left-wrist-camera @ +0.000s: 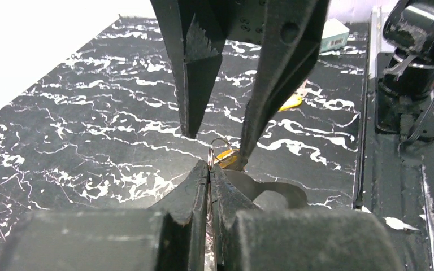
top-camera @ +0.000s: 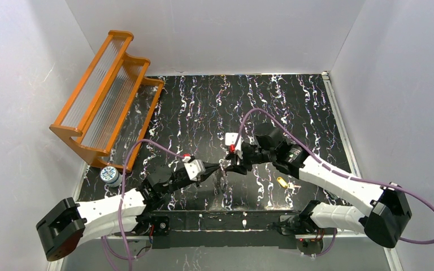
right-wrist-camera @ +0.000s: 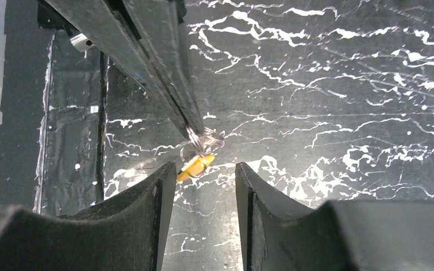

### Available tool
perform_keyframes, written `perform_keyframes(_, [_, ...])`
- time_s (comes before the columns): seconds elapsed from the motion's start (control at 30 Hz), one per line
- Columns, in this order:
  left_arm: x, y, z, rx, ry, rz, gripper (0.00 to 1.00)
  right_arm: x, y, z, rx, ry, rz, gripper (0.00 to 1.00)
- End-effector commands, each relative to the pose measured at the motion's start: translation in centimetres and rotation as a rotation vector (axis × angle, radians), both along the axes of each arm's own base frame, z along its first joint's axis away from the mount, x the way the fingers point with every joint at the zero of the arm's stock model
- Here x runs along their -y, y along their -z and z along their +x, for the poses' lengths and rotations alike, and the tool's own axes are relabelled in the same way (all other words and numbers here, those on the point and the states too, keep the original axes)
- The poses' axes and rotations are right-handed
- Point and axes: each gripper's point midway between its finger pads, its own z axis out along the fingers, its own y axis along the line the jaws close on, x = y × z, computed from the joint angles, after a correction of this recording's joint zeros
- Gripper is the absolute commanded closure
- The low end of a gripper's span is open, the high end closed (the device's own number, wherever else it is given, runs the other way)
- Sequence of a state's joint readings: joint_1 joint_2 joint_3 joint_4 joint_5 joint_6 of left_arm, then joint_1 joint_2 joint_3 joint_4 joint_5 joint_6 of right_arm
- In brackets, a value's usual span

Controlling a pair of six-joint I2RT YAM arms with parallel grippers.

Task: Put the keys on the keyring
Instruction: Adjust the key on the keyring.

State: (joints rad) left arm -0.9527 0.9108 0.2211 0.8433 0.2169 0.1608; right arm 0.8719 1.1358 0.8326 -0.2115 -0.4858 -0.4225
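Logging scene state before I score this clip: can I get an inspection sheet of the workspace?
Surface: black mat with white marbling.
Job's things: keyring held above the mat; one yellow-headed key appears to hang from it; second key lies on the mat by the right arm.
Clutter: orange rack at the far left; small round blue-and-white container by the left arm; small white labelled box beyond the second key.
Grippers: left gripper shut on the keyring; right gripper open, its fingers either side of the hanging key.
Cables: purple cables loop from both arms.
Surroundings: white walls on three sides.
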Motion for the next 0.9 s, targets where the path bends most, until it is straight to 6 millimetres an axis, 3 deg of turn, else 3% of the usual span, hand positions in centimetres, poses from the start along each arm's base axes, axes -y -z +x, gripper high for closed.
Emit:
perform_keyframes(0.0, [-0.7, -3.8, -0.5, 0.083, -0.005, -0.166, 1.0, -0.6, -3.1, 0.3, 0.026, -0.037, 0.175, 0.5])
perform_keyframes(0.2, [-1.6, -5.3, -1.6, 0.143, 0.017, -0.262, 1.0, 0.6, -6.5, -1.6, 0.035, -0.203, 0.373, 0.55])
perform_keyframes(0.43, [-2.2, -6.4, -2.2, 0.156, 0.026, -0.351, 1.0, 0.9, -7.7, -4.2, 0.025, -0.364, 0.446, 0.56])
perform_keyframes(0.53, [-2.2, -6.5, -2.3, 0.156, 0.03, -0.36, 1.0, 0.6, -7.7, -3.9, 0.003, -0.35, 0.448, 0.55])
perform_keyframes(0.73, [-1.9, -6.5, -2.5, 0.157, 0.051, -0.354, 1.0, -0.2, -7.0, -1.2, -0.05, -0.201, 0.412, 0.55])
perform_keyframes(0.87, [-1.7, -6.3, -2.6, 0.153, 0.06, -0.346, 1.0, -0.6, -7.4, -1.0, -0.089, -0.191, 0.428, 0.51])
